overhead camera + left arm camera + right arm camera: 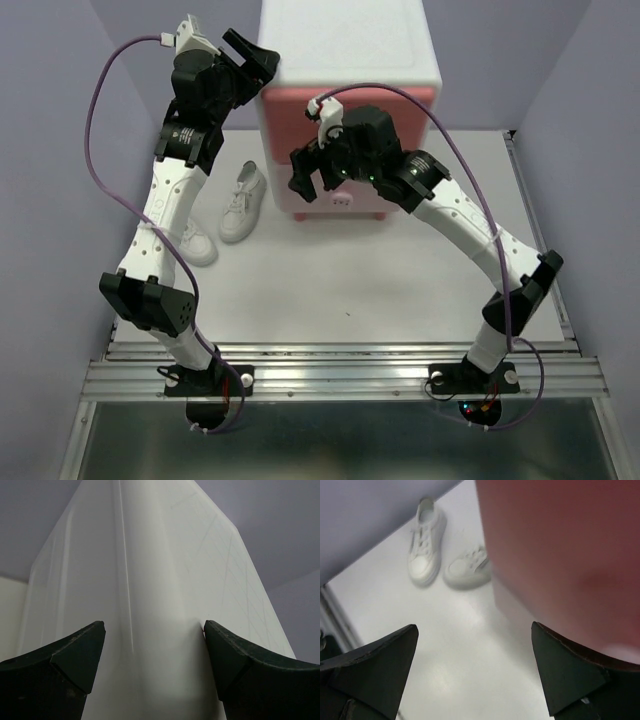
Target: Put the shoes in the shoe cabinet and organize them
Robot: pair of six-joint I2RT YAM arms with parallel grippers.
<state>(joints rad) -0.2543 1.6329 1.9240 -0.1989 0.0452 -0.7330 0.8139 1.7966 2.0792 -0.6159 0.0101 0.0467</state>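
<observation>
On the table (330,290), two white shoes are set left of centre, both upright on their soles and outside the cabinet (350,40). The nearer white shoe (197,245) lies just beside the left arm (165,200), by which part of it is covered in the overhead view. The farther white shoe (243,203) is placed close beyond it and slightly to the right, with its toe turned toward the near edge. It is near the cabinet's left side but apart from it. The right gripper (312,180) is held high in front of the cabinet, level with the pink drawer fronts. Its jaws are spread wide apart and nothing is held between them. In the right wrist view, bare table is seen between the fingers and the dark pink drawer front (560,545) fills the upper right. Whether that front is touched cannot be determined. A pale pink knob (343,200) is visible just below this gripper in the overhead view. The cabinet stands at the far middle of the table, against the back wall. The left gripper (155,630) is raised at the cabinet's upper left corner. Its jaws are spread wide, with the white vertical corner edge running between them. One finger (230,655) lies against or just beside the white wall. A clamped hold is not shown.
</observation>
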